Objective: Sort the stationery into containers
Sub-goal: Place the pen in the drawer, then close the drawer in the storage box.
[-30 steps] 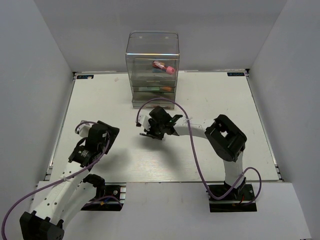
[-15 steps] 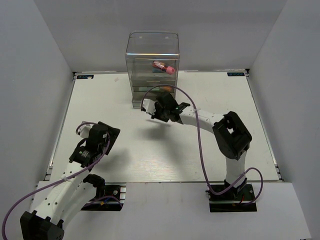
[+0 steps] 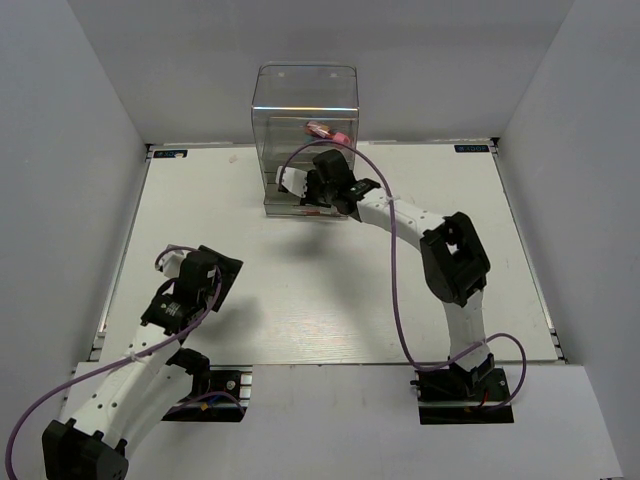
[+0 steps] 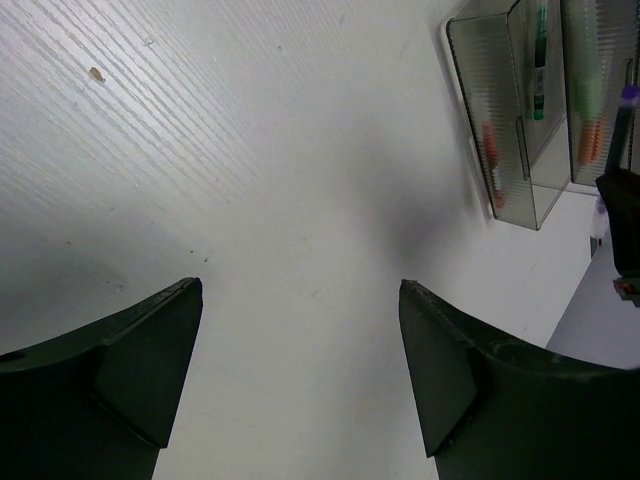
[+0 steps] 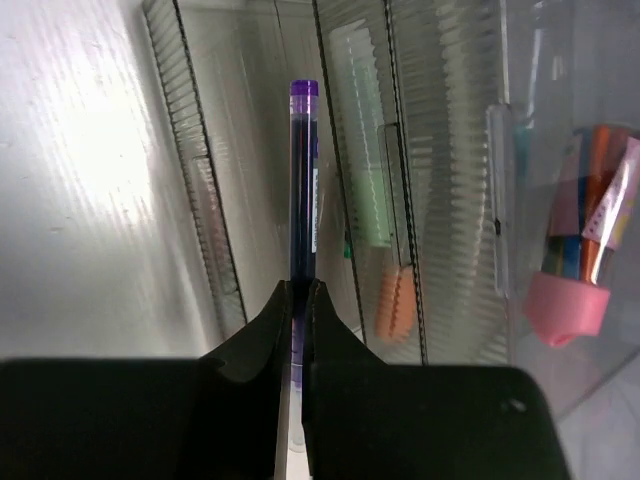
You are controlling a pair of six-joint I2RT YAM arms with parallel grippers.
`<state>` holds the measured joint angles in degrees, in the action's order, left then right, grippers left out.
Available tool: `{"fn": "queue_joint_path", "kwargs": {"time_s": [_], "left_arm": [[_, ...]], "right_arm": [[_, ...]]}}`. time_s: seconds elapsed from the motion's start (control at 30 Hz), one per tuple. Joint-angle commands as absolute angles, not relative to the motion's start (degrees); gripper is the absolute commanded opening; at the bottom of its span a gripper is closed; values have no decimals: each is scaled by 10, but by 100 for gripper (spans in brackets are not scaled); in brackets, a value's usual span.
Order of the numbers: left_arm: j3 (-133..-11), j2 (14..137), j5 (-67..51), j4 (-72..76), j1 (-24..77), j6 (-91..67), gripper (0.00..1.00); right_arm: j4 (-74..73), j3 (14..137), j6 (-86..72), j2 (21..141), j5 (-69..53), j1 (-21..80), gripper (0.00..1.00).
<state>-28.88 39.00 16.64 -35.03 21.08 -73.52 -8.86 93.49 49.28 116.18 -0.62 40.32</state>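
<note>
So, the purple pen [image 5: 303, 180] is pinched at its back end in your right gripper [image 5: 298, 296], fingers closed tight on it. Its long axis runs straight out ahead, capped tip aimed at the ribbed fronts of the clear drawer box [image 5: 450, 120] and close up to them. That arm's clearly the nearer one. Your left gripper [image 4: 300, 290] hangs wide open and empty over the table [image 4: 250, 150], well apart from the box.

Plain grey walls [image 3: 80, 90] enclose a white table [image 3: 200, 190].
</note>
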Motion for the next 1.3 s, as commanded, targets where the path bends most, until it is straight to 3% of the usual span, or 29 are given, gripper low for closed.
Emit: {"fn": "queue_joint_path", "kwargs": {"time_s": [0.0,0.13,0.17,0.27,0.37,0.47,0.53,0.57,0.63,0.83,0.97,1.27], "left_arm": [[-287,395,163,-335,208,-736,89],[-287,395,163,-335,208,-736,89],[-287,395,163,-335,208,-736,89],[-287,400,158,-329,208,-736,89],[-287,400,158,-323,208,-736,89],[-282,410,158,-317,208,-736,89],[-282,410,153,-312,208,-736,89],[-282,417,153,-306,208,-736,89],[-282,423,153,-301,208,-730,89],[-287,435,148,-289,208,-725,89],[-287,440,142,-283,208,-725,89],[-287,440,137,-278,208,-725,89]], "right_arm": [[-92,981,532,1202,-15,393,0],[-112,1013,543,1232,-24,386,23],[-112,1014,545,1237,-24,382,37],[-104,1019,539,1240,-21,381,57],[-122,1027,520,1233,-46,376,60],[-152,1034,494,1217,-111,373,48],[-163,1025,491,1198,-180,368,7],[-181,1021,490,1188,-199,368,0],[-220,1008,524,1179,-284,363,0],[-357,1033,633,1214,-354,363,0],[-367,1066,637,1245,-306,366,0],[-207,1088,536,1315,-125,366,0]]}}
